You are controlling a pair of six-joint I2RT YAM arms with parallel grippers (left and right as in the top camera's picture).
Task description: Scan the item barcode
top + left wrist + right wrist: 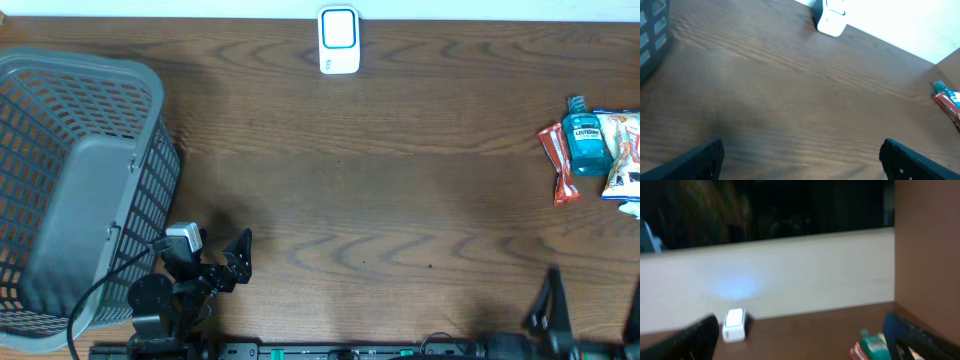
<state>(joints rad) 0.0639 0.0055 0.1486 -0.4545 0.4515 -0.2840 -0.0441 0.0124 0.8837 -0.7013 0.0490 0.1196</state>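
Listerine bottle (587, 143): ahead of right gripper (800, 335), apart.
Barcode scanner (339, 41): far ahead of left gripper (800, 160).
Jaws, both grippers: spread wide, empty.

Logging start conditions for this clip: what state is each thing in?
Left gripper: jaws wide open, empty.
Right gripper: jaws wide open, empty.
Scanner: standing at the far edge, untouched.
Mouthwash bottle: lying flat, cap on, untouched.
Red packet: lying beside the bottle.
Basket: empty.
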